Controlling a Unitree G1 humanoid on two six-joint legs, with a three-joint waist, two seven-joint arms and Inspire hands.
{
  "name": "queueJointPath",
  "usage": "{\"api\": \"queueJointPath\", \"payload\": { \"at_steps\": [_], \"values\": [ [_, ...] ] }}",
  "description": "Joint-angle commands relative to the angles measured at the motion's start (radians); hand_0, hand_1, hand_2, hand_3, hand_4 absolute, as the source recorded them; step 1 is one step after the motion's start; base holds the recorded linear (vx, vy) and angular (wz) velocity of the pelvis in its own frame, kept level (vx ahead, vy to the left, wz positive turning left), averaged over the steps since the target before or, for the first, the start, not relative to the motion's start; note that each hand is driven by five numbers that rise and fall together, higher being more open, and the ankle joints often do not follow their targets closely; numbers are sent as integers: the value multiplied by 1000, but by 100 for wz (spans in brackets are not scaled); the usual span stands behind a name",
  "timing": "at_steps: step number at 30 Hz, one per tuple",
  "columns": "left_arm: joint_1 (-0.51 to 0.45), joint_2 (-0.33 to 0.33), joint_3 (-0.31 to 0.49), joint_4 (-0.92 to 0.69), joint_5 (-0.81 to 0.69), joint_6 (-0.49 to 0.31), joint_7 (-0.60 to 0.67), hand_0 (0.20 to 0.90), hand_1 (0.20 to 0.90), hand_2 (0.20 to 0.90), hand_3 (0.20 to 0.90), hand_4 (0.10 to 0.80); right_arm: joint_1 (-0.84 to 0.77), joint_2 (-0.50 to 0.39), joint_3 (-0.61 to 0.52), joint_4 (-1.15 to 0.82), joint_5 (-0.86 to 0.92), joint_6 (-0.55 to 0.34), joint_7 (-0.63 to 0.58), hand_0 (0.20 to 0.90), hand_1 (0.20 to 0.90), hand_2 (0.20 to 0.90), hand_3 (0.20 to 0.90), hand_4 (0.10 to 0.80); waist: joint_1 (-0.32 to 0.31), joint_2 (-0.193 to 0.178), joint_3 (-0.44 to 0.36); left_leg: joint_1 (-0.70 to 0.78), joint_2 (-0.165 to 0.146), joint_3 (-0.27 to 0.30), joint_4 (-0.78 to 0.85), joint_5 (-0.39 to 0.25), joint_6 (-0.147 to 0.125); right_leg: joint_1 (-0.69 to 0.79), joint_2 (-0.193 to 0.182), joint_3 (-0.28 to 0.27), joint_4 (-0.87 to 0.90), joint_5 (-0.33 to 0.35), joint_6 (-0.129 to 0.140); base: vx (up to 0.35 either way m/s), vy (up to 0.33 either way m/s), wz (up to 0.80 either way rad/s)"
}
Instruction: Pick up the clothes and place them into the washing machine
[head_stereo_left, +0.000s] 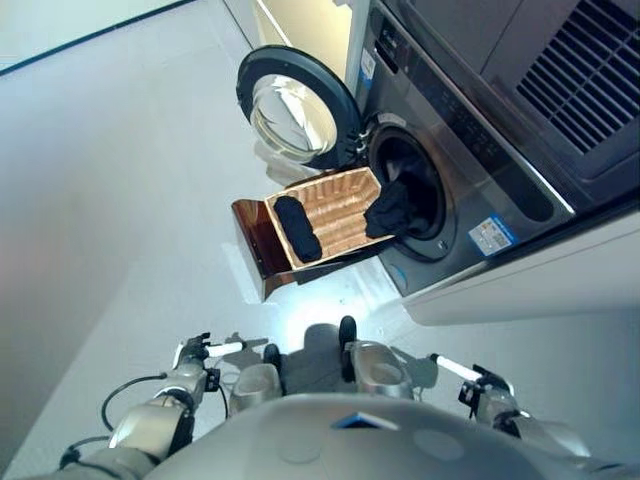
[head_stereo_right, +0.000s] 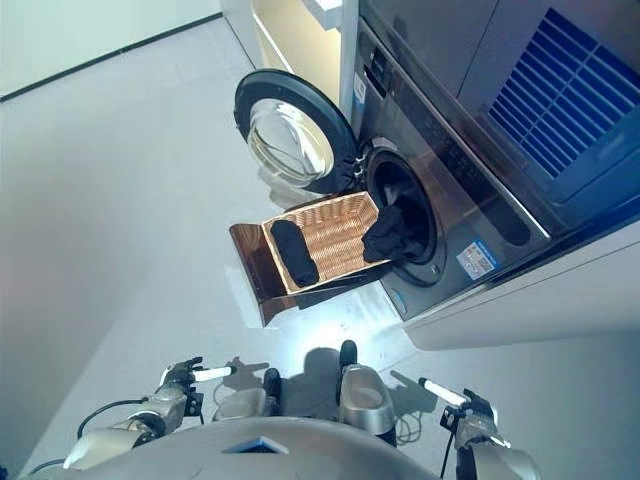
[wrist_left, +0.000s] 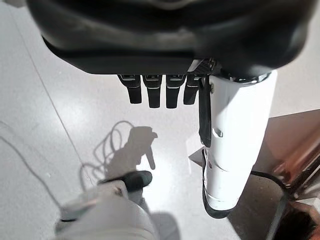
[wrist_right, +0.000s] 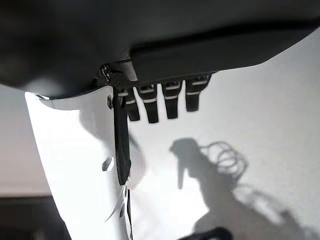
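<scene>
A woven brown basket (head_stereo_left: 340, 205) stands on a glossy dark-brown stand before the washing machine (head_stereo_left: 470, 130), whose round door (head_stereo_left: 295, 110) hangs open. One dark garment (head_stereo_left: 297, 227) lies at the basket's near-left end. Another dark garment (head_stereo_left: 393, 210) drapes from the drum opening (head_stereo_left: 415, 180) over the basket's edge. My left hand (head_stereo_left: 195, 352) hangs low at the lower left, my right hand (head_stereo_left: 480, 385) at the lower right, both far from the basket. Each wrist view shows straight fingers (wrist_left: 150, 90) (wrist_right: 165, 102) over bare floor, holding nothing.
The machine is built into a grey cabinet front with a vent grille (head_stereo_left: 590, 70) at the upper right. Pale floor (head_stereo_left: 120, 200) stretches wide to the left of the basket. A white ledge (head_stereo_left: 530, 280) runs under the machine on the right.
</scene>
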Motion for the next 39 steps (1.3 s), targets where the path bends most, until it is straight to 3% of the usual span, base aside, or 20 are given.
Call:
{"api": "queueJointPath", "payload": {
  "at_steps": [1, 6, 8, 25, 31, 33, 39],
  "values": [
    [-13, 64, 48, 45, -6, -23, 14, 900, 900, 900, 900, 800, -68, 14, 6, -16, 41, -36, 3, 900, 900, 900, 900, 800, 11, -31, 0, -24, -62, 29, -63, 91, -2, 170, -16, 25, -2, -93, 89, 179, 158, -47],
    [3, 68, 51, 59, 8, -21, 20, 900, 900, 900, 900, 800, -73, 56, 40, -32, 28, -34, 12, 900, 900, 900, 900, 800, 14, -13, -13, -1, -63, 73, -82, 86, -2, 177, -26, 34, -5, -83, 100, 84, 77, -21],
    [9, 65, 55, 40, -5, -29, 19, 900, 900, 900, 900, 800, -63, 64, 43, -10, 11, -22, 12, 900, 900, 900, 900, 800, 17, -11, -14, -3, -57, 96, -82, 83, -10, 183, -33, 7, -37, -70, 106, 24, 13, -12],
    [31, 26, 43, 59, -7, -17, 4, 900, 900, 900, 900, 800, 10, 63, 18, 72, -16, 6, 9, 900, 900, 900, 900, 800, 0, -29, -12, 3, -33, 94, -82, 90, -28, 213, -20, -20, -96, -59, 102, -10, -27, -4],
    [20, 27, 35, 42, -19, -18, -1, 900, 900, 900, 900, 800, -9, 71, 60, 58, -39, 2, 11, 900, 900, 900, 900, 800, 12, -49, 12, -7, -18, 77, -33, 102, -25, 216, -6, -24, -88, -69, 81, -51, -62, -2],
    [3, 29, 30, 36, -28, -19, 0, 900, 900, 900, 900, 800, -32, 63, 78, 48, -43, -5, 9, 900, 900, 900, 900, 800, 27, -63, 50, -83, -35, 57, 100, 60, -19, 195, -15, -25, -61, -69, 71, -174, -33, 7],
    [12, 24, 46, 68, -30, -13, 1, 900, 900, 900, 900, 800, -37, 54, 60, 46, -34, -1, 10, 900, 900, 900, 900, 800, 29, -38, 14, -78, -60, 36, -9, 85, 0, 169, -22, -28, -35, -81, 88, 38, 98, 2]
  ]
}}
